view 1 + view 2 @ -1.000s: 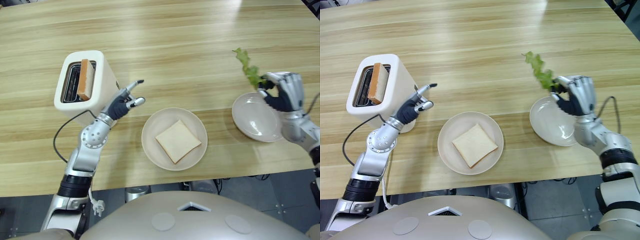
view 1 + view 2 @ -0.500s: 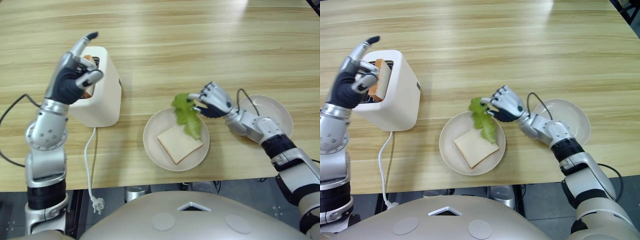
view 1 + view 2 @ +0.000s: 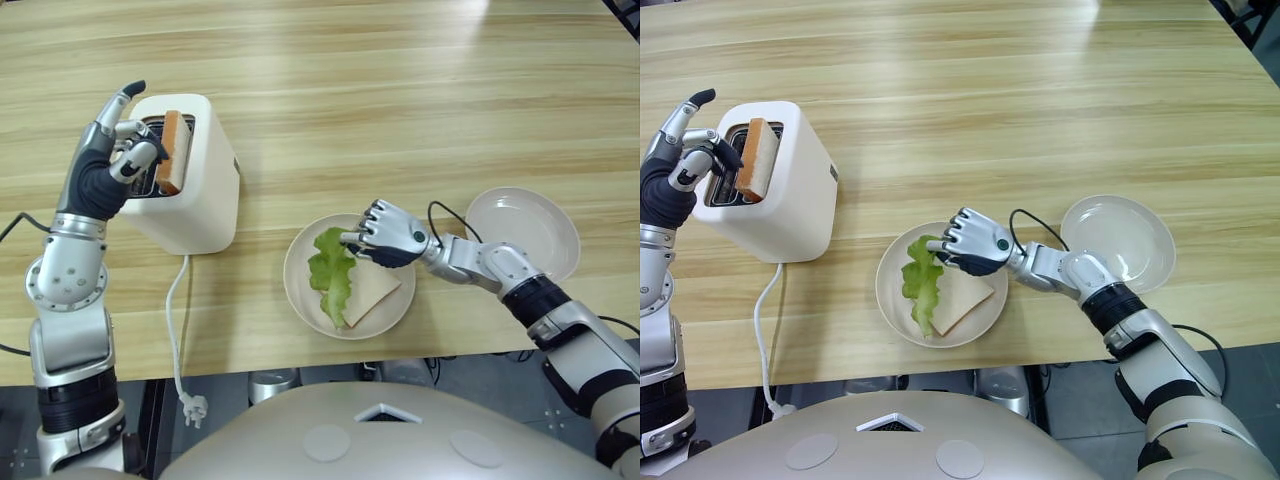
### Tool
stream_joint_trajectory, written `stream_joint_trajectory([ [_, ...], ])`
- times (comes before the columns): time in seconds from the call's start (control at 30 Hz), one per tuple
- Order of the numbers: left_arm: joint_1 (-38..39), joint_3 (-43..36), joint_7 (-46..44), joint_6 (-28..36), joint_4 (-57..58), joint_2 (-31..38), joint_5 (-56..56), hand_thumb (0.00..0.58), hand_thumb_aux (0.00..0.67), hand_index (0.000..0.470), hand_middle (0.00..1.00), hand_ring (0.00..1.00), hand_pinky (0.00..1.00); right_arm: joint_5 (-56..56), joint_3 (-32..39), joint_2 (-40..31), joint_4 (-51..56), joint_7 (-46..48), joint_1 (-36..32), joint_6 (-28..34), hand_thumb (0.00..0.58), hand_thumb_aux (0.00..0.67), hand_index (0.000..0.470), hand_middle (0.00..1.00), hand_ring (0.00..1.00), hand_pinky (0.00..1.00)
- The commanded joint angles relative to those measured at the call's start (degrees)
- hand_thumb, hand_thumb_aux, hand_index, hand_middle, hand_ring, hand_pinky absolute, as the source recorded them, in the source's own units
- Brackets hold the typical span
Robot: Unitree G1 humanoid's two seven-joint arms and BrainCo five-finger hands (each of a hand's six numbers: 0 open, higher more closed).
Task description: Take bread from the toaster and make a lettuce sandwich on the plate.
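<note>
The toaster (image 3: 195,205) stands at the left of the wooden counter (image 3: 400,100). 1 bread slice (image 3: 172,165) stands upright in its slot, its top edge rising above the toaster. The left hand (image 3: 100,170) is raised just beside the toaster's left side, level with the slot and close to the bread slice. Whether it touches or grips that slice cannot be told.

Near the middle of the counter's near edge sits the plate (image 3: 297,295). A second slice (image 3: 378,292) lies flat on it, turned so that 1 corner points toward the near rim. The lettuce (image 3: 328,275) lies lengthwise on the left part of the plate, covering the left edge of the second slice.

The right hand (image 3: 392,235) hangs over the far part of the plate, above the second slice. Its fingers (image 3: 352,238) are curled and pinch the far end of the lettuce.

To the right of the plate, well apart from the toaster, sits a smaller dish (image 3: 530,225). The right forearm crosses the counter just near and left of it. The toaster's white cord (image 3: 176,320) runs from its base over the near edge of the counter, and its plug (image 3: 196,411) hangs below.
</note>
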Motion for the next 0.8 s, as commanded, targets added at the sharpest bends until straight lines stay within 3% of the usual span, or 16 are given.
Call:
stream_joint_trajectory([
  [0.03, 0.07, -0.16, 0.28, -0.41, 1.83, 0.53, 0.52, 0.000, 0.000, 0.000, 0.30, 0.30, 0.30, 0.92, -0.10, -0.54, -0.74, 2.07, 1.31, -0.54, 0.580, 0.670, 0.460, 1.00, 1.00, 1.00],
  [0.17, 0.71, 0.78, 0.76, -0.32, 2.22, 1.06, 1.35, 0.000, 0.000, 0.000, 0.30, 0.30, 0.30, 1.54, -1.16, -1.91, -1.29, 2.60, 2.51, -0.41, 0.580, 0.670, 0.460, 1.00, 1.00, 1.00],
  [0.2, 0.92, 1.04, 1.01, -0.33, 2.32, 1.15, 1.72, 0.000, 0.000, 0.000, 0.19, 0.19, 0.19, 1.69, -1.45, -2.36, -1.11, 2.59, 2.60, -0.37, 0.580, 0.670, 0.460, 1.00, 1.00, 1.00],
  [0.27, 1.12, 1.35, 1.31, -0.43, 2.56, 1.21, 1.93, 0.000, 0.000, 0.000, 0.19, 0.19, 0.19, 2.09, -2.15, -3.52, -0.38, 2.44, 2.84, -0.29, 0.580, 0.670, 0.460, 1.00, 1.00, 1.00],
  [0.3, 1.21, 1.44, 1.39, -0.48, 2.63, 1.21, 1.90, 0.000, 0.000, 0.000, 0.09, 0.09, 0.09, 2.17, -2.41, -3.92, -0.06, 2.42, 2.92, -0.30, 0.580, 0.670, 0.460, 1.00, 1.00, 1.00],
  [0.6, 1.59, 0.38, 1.67, -0.86, 3.43, 1.12, 2.40, 0.000, 0.000, 0.000, 0.08, 0.08, 0.08, 1.81, -2.97, -5.79, 2.43, 2.76, 3.43, 0.06, 0.580, 0.670, 0.460, 1.00, 1.00, 1.00],
  [0.63, 1.50, 0.22, 1.71, -0.91, 3.59, 1.13, 2.48, 0.000, 0.000, 0.000, 0.08, 0.08, 0.08, 1.87, -2.89, -5.80, 2.64, 3.04, 3.45, 0.01, 0.580, 0.670, 0.460, 0.66, 0.66, 0.66],
  [0.67, 1.37, 0.12, 1.74, -0.94, 3.75, 1.15, 2.55, 0.000, 0.000, 0.000, 0.07, 0.07, 0.07, 1.83, -2.77, -5.81, 2.76, 3.22, 3.53, -0.02, 0.561, 0.549, 0.377, 0.22, 0.22, 0.22],
  [0.7, 1.21, 0.03, 1.74, -1.00, 3.93, 1.18, 2.58, 0.000, 0.000, 0.000, 0.07, 0.07, 0.07, 1.76, -2.72, -5.83, 2.77, 3.32, 3.63, 0.01, 0.561, 0.549, 0.377, 0.22, 0.22, 0.22],
  [0.73, 1.05, -0.03, 1.75, -1.07, 4.13, 1.24, 2.73, 0.000, 0.000, 0.000, 0.05, 0.05, 0.05, 1.75, -2.61, -5.81, 2.90, 3.53, 3.70, -0.12, 0.120, 0.074, 0.051, 0.00, 0.00, 0.00],
  [0.77, 0.92, -0.03, 1.77, -1.14, 4.33, 1.32, 2.88, 0.000, 0.000, 0.000, 0.02, 0.02, 0.02, 1.77, -2.51, -5.81, 2.98, 3.65, 3.78, -0.34, 0.000, 0.000, 0.000, 0.00, 0.00, 0.00],
  [0.8, 0.78, 0.03, 1.77, -1.22, 4.53, 1.40, 2.99, 0.000, 0.000, 0.000, 0.01, 0.01, 0.01, 1.87, -2.45, -5.79, 3.03, 3.93, 3.88, -0.49, 0.000, 0.000, 0.000, 0.00, 0.00, 0.00],
])
